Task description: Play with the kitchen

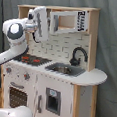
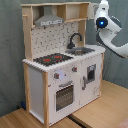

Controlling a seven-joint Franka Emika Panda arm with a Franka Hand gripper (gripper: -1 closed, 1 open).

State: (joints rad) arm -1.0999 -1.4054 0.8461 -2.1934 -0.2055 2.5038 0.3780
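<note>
The kitchen is a white and pale-wood toy unit with a black-red hob, a sink, a black faucet and an oven door. A small microwave sits in its upper shelf. My gripper hangs at that shelf's height, just left of the microwave in the first exterior view. In the second exterior view the kitchen shows its grey hood, and my gripper sits at the top right corner, in front of the open microwave door.
A grey curtain hangs behind the kitchen. The unit stands on a wooden floor. My white arm reaches in from the first exterior view's left, and a white rounded part lies low at the front left.
</note>
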